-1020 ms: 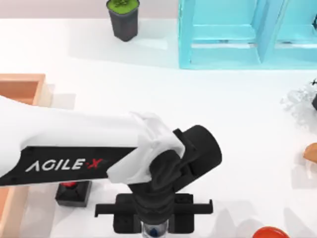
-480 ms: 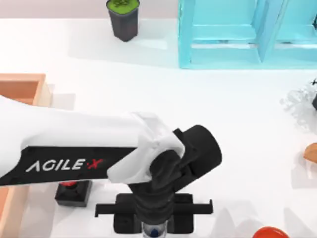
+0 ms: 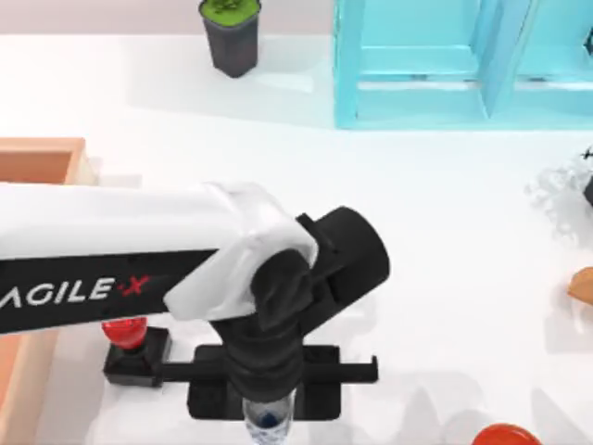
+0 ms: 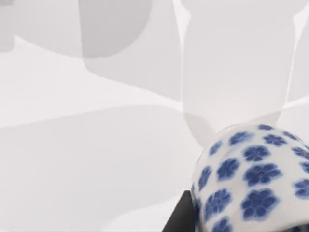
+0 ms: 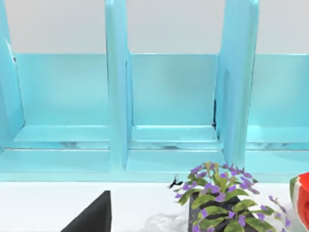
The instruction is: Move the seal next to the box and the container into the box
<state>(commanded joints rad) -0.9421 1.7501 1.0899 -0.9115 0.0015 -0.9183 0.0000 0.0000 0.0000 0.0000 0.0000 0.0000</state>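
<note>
Left gripper (image 3: 267, 428): closed on the cup (image 4: 251, 179), held directly beneath it.
Cup: judged light, glazed, slippery, breakable; best held by opposite walls.
Stamp (image 3: 130, 341): just beside the gripper, by the tray (image 3: 42, 148).

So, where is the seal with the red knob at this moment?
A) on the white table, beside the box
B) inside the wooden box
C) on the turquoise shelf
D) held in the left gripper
A: in the top view the seal stands on the white table just right of the box, partly under the left arm.
</note>
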